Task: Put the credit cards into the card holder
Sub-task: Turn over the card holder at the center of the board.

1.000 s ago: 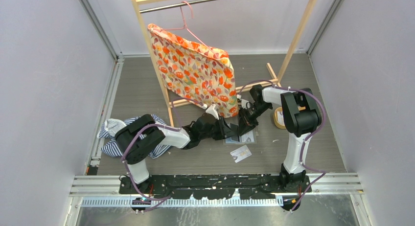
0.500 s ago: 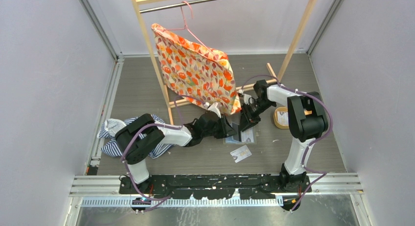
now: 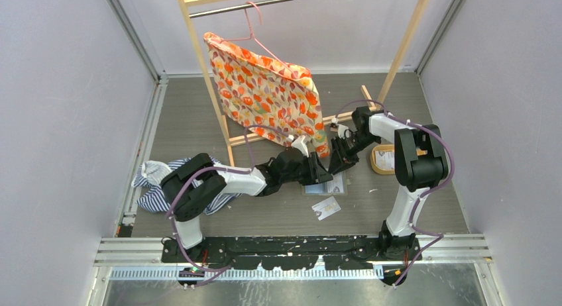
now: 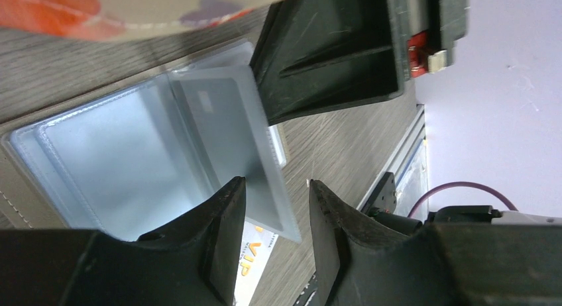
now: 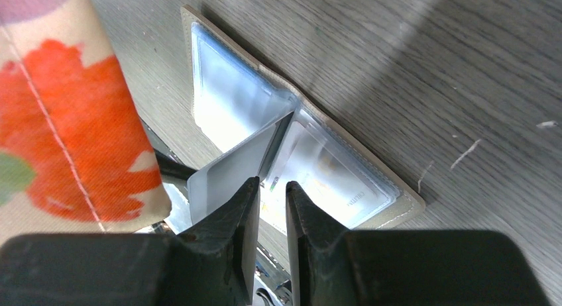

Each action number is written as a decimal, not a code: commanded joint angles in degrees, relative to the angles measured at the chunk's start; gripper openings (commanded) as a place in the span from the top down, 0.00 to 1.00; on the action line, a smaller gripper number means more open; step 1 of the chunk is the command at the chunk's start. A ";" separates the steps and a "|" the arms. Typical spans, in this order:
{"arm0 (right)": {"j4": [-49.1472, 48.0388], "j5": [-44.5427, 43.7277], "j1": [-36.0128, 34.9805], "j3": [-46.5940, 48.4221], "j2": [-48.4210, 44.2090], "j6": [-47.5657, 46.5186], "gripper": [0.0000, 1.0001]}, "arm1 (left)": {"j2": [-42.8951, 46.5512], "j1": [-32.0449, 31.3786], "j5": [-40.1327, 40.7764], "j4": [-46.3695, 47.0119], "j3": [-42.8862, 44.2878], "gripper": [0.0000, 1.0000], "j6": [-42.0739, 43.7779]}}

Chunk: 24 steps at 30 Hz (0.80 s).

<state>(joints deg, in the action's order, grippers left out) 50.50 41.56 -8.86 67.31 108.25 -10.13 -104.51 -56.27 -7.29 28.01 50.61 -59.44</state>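
Observation:
The card holder (image 3: pixel 329 184) lies open on the table, its clear sleeves up (image 4: pixel 112 160) (image 5: pixel 232 101). One sleeve leaf (image 4: pixel 232 134) (image 5: pixel 232 167) stands lifted from the spine. My left gripper (image 4: pixel 275 190) (image 3: pixel 323 174) hovers open over that leaf's free edge, gripping nothing. My right gripper (image 5: pixel 270 183) (image 3: pixel 338 161) comes from the other side, its jaws a narrow gap apart at the leaf's edge, with nothing pinched. A printed credit card (image 5: pixel 335 180) sits in the right-hand sleeve. A white credit card marked VIP (image 3: pixel 326 207) (image 4: pixel 255 269) lies loose on the table, just in front of the holder.
A flowered dress (image 3: pixel 268 97) hangs from a wooden rack (image 3: pixel 205 74) right behind both grippers, its hem brushing them (image 5: pixel 73 120). An oval wooden tray (image 3: pixel 383 159) sits right of the holder. Striped cloth (image 3: pixel 156 187) lies by the left arm's base.
My left gripper has slid right over the holder and its jaws have opened. The right gripper has pulled back a little to the right, and the sleeve leaf now stands up.

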 commanded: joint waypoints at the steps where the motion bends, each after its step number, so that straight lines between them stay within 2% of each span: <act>1: -0.66 -0.64 1.64 1.07 -1.57 1.25 0.75 | -2.28 -0.45 -1.74 2.51 3.07 0.57 0.48; 5: -0.63 -0.38 5.40 0.82 -4.95 0.88 0.76 | -4.64 -0.81 -3.00 3.60 4.99 0.56 0.06; 12: -1.09 -2.78 8.06 -0.05 -10.64 -1.06 0.76 | -8.84 -1.19 -4.57 3.42 8.49 0.50 -0.44; 24: 0.52 -0.20 10.65 -1.19 -14.51 -5.19 0.76 | -7.28 -2.36 -5.36 5.04 8.69 0.49 0.76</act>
<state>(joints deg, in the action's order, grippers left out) 50.26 39.59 1.26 66.37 95.90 -13.54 -113.23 -57.78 -10.85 29.82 57.82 -59.68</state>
